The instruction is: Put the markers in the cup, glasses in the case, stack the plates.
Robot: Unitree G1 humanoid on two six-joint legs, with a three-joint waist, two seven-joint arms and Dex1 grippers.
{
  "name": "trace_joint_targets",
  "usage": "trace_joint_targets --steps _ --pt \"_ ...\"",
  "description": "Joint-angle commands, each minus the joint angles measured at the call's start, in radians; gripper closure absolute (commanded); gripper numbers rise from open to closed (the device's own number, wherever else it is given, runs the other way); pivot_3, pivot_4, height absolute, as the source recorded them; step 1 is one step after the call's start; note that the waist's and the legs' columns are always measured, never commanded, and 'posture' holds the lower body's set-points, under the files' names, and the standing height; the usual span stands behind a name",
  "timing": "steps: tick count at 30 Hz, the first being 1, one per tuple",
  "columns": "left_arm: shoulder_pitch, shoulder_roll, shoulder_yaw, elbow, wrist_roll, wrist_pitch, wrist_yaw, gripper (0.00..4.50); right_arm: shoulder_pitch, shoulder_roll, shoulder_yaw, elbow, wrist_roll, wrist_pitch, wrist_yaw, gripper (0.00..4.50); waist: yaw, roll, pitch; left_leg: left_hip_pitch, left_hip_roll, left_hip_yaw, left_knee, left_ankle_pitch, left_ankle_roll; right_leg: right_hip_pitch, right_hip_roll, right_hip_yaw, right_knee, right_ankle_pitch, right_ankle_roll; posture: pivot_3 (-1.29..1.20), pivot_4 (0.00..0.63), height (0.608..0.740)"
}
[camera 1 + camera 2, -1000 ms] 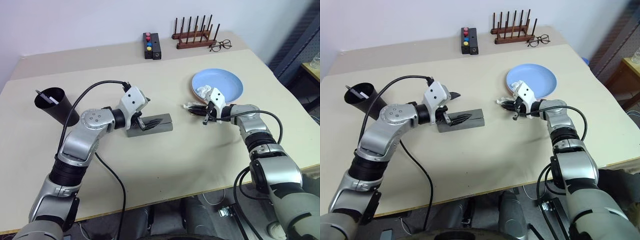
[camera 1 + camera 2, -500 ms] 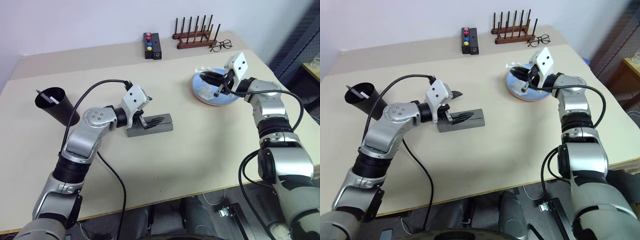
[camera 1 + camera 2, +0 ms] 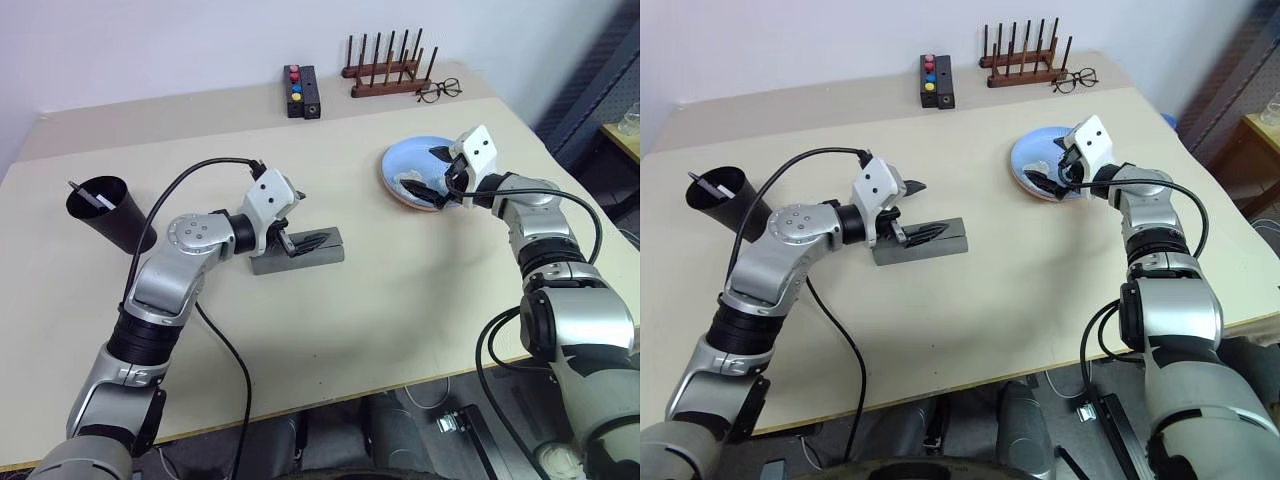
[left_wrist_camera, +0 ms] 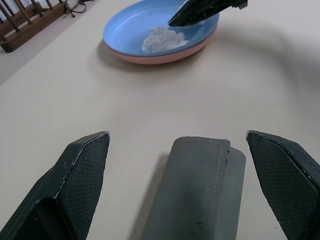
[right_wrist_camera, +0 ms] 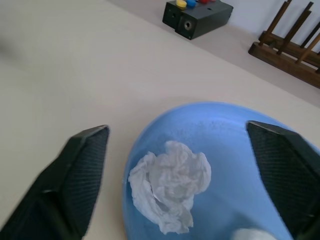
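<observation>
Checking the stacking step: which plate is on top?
The blue plate sits on top, holding a crumpled tissue; only the rim of the pink plate shows beneath it.

A beige table (image 3: 400, 300) carried a black cup (image 3: 108, 208) at left, a grey case (image 3: 300, 252) centrally, stacked plates (image 3: 415, 170) upper right.

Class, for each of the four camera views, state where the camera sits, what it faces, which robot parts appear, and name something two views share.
Left eye and right eye views: head camera, looking forward and down over the table; both arms, black cup, grey case.
Left wrist view: on the left wrist, looking along the open left gripper over the case toward the stacked plates.
Right wrist view: on the right wrist, looking along the open right gripper at the blue plate.
Shared: both wrist views show the crumpled tissue.
</observation>
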Motion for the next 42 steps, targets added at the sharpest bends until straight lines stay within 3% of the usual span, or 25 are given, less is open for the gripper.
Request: trace_joint_targets --steps 1,6,11,19,27,31,42 --pt "0.009 -0.004 0.033 -0.023 0.000 -0.039 0.022 0.00 -0.012 -0.017 -0.041 -0.077 0.053 -0.011 0.041 0.05 0.000 0.000 0.000 0.000 0.000 0.000 0.000 0.000 0.000 0.000 0.000 0.000 0.000 0.000 0.000 0.00 0.150 0.740" --pt "0.084 -0.041 0.083 -0.027 0.040 -0.206 0.114 0.00 0.091 -0.034 -0.065 -0.276 0.145 0.069 0.188 0.05 0.004 0.000 0.000 0.000 0.000 0.000 0.000 0.000 0.000 0.000 0.000 0.000 -0.001 0.000 0.000 0.00 0.150 0.740" --pt "0.205 -0.024 0.155 -0.100 -0.087 -0.191 0.043 0.00 0.331 -0.115 -0.054 -0.670 0.251 0.320 0.309 0.05 0.012 0.000 0.000 -0.002 0.000 -0.001 0.001 0.000 0.000 0.000 -0.001 0.000 -0.001 0.000 0.000 0.00 0.150 0.740" --pt "0.454 0.073 0.299 -0.228 -0.199 -0.204 -0.038 0.00 0.675 -0.278 -0.167 -1.116 0.371 0.603 0.258 0.05 0.009 0.003 -0.001 -0.004 0.000 0.000 0.002 0.000 0.000 -0.004 -0.001 0.001 0.001 0.000 0.000 0.00 0.150 0.740" --pt "0.729 0.144 0.525 -0.400 -0.304 -0.178 -0.043 0.00 0.938 -0.366 -0.330 -1.243 0.395 0.666 0.200 0.05 0.028 0.002 -0.001 -0.003 0.001 0.000 0.002 -0.001 0.001 -0.002 -0.001 0.001 0.000 0.000 0.000 0.00 0.150 0.740" --pt "0.818 0.152 0.578 -0.445 -0.323 -0.173 -0.034 0.00 1.007 -0.374 -0.382 -1.238 0.399 0.661 0.188 0.05 0.033 0.003 -0.001 0.002 0.001 0.001 0.002 -0.003 0.004 0.004 -0.001 0.001 -0.001 0.000 -0.001 0.00 0.150 0.740" --pt "0.746 0.187 0.524 -0.520 -0.378 -0.039 0.056 0.00 1.031 -0.406 -0.406 -1.145 0.396 0.612 0.230 0.05 0.033 0.003 -0.001 0.005 0.001 0.001 0.002 -0.005 0.008 0.009 -0.001 0.000 -0.005 0.000 -0.001 0.00 0.150 0.740"
